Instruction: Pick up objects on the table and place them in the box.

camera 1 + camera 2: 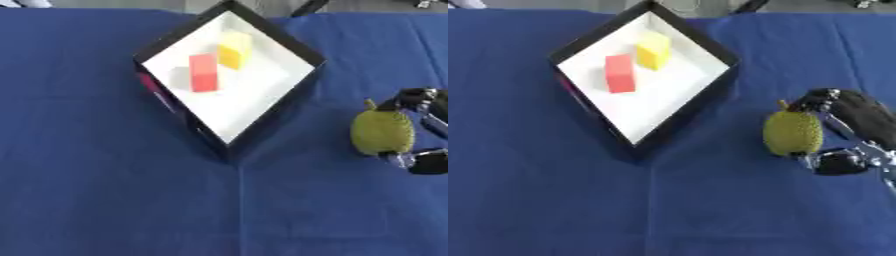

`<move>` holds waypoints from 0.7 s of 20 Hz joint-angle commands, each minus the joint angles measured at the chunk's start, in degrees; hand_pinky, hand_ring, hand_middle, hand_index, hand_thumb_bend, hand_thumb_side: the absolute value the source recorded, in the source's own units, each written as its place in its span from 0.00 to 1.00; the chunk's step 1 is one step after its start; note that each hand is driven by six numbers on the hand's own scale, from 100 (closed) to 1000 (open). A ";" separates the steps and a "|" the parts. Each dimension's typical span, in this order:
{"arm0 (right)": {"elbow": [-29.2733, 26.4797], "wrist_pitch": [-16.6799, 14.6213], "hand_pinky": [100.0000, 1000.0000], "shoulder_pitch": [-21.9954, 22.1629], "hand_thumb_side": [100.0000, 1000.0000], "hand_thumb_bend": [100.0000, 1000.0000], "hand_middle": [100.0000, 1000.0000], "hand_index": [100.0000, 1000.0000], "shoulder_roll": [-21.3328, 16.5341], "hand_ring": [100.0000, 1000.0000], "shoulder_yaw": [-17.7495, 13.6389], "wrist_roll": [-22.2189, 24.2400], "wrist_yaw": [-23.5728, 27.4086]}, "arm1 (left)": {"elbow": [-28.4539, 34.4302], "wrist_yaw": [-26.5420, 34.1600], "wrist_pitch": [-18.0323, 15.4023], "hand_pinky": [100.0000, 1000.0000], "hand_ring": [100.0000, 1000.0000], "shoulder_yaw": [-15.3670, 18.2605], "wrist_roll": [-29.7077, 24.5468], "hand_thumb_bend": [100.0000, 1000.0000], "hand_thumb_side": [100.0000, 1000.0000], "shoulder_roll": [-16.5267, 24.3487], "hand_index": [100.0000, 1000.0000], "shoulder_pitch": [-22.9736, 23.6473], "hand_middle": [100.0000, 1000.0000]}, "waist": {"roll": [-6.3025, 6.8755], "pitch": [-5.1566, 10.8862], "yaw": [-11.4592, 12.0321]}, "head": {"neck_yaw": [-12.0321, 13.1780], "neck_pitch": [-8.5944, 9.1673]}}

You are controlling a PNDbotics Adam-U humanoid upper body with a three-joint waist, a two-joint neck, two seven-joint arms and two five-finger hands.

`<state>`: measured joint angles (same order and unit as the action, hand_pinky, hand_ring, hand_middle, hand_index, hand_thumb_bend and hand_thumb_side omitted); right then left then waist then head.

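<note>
A: Start at the right hand (852, 131). What is it doing?

B: It comes in from the right edge and brackets the green spiky fruit (793, 132). One fingertip sits by the stem end at the top, another digit curls in under the lower end. I read that as grasping the fruit between thumb and fingers, though whether it has lifted off the blue cloth (553, 200) I cannot tell.

A: And the left hand?

B: It shows in neither view.

A: Where does the fruit sit relative to the box (271, 112)?

B: To the right of it, near the box's right corner but apart from it, with cloth between. The box is black outside, white inside, turned like a diamond. A red block (203, 73) and a yellow block (234, 49) already lie inside, toward the far side, close together.

A: What could go wrong from here?

B: The fruit is rounded and bumpy, held only at its two ends. My guess is it could roll or pivot out of the pinch during the lift. The nearer wall is another risk: carried too low, the fruit could clip the rim and shove the box. Dropped on the far side, it could land on the blocks; the bare near half of the floor looks safer.
</note>
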<state>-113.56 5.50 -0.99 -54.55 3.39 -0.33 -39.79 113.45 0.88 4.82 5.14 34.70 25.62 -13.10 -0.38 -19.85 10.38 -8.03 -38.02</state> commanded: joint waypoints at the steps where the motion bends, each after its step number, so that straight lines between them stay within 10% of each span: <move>1: -1.03 -0.21 0.73 -0.25 0.00 0.35 0.54 0.69 -0.88 0.66 -0.17 -2.47 -1.36 | 1.07 0.22 -0.07 0.72 0.75 0.32 0.20 0.21 0.71 0.74 0.87 -0.42 0.75 | 0.26 -0.04 0.08 | -0.12 0.91; 6: -1.03 -3.30 0.66 -1.23 0.00 0.14 0.38 0.48 -1.37 0.55 0.45 -5.92 -0.18 | 0.98 0.33 -0.11 0.72 0.75 0.47 0.44 0.19 0.73 0.52 0.86 -0.12 0.73 | -0.01 0.17 0.20 | -0.49 0.77; 14: -1.03 -8.46 0.65 -2.32 0.00 0.06 0.37 0.48 -2.60 0.55 -1.12 -11.94 3.62 | 0.97 0.27 -0.04 0.72 0.75 0.45 0.48 0.19 0.73 0.76 0.86 0.00 0.73 | -0.23 0.70 0.09 | -0.45 0.74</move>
<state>-113.56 -2.33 -2.79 -54.69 3.54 -11.22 -36.99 113.45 0.97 4.87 5.14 35.00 25.19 -13.05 -0.40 -19.85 10.56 -8.29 -38.01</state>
